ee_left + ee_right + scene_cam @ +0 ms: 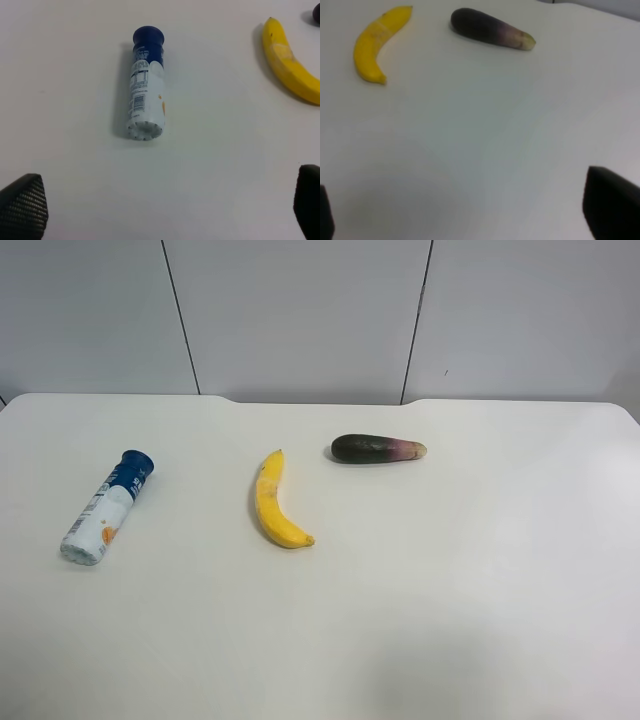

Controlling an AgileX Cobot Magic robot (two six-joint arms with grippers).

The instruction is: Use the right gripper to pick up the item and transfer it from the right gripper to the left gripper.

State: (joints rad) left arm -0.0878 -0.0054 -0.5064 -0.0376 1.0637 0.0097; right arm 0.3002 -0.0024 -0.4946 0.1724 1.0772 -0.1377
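Observation:
The item, a white bottle (107,507) with a dark blue cap, lies on its side on the white table (480,570) at the exterior high view's left. It also shows in the left wrist view (146,97), base towards the camera, ahead of my left gripper (165,212). The left gripper's two fingertips (22,205) stand far apart, open and empty. My right gripper (470,220) is open and empty too, with its fingertips (612,205) at the frame's corners over bare table. The bottle is out of the right wrist view. Neither arm shows in the exterior high view.
A yellow banana (272,502) lies near the table's middle; it also shows in the right wrist view (375,45) and the left wrist view (292,62). A dark purple eggplant (377,448) lies behind it, also in the right wrist view (490,29). A grey panelled wall (300,310) stands behind the table.

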